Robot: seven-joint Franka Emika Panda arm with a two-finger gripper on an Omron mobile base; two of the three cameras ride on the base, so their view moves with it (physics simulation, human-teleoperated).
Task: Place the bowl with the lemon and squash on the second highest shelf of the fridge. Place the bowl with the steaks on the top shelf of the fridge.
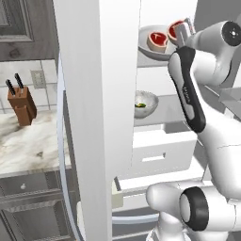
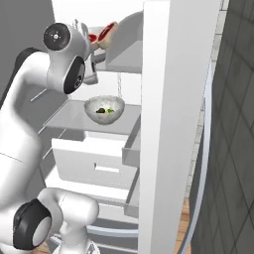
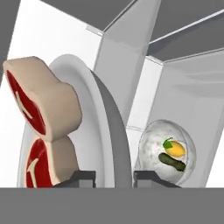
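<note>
Inside the open fridge [image 1: 99, 94], the gripper [image 3: 113, 175] pinched the steak bowl's [image 1: 153, 51] rim on the top shelf, above the lemon-and-squash bowl [image 2: 104, 110].

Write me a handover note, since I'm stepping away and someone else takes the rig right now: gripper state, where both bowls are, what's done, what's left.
Gripper: shut on the rim of the steak bowl, fingers either side of the rim, up at the fridge's top shelf.
Steak bowl: at the top shelf with both steaks in it; whether it rests fully on the shelf is unclear.
Lemon and squash bowl: sitting on the second highest shelf, apart from the gripper.
Done: lemon and squash bowl placed.
Left: settle the steak bowl on the top shelf, release, pull the arm out.
</note>
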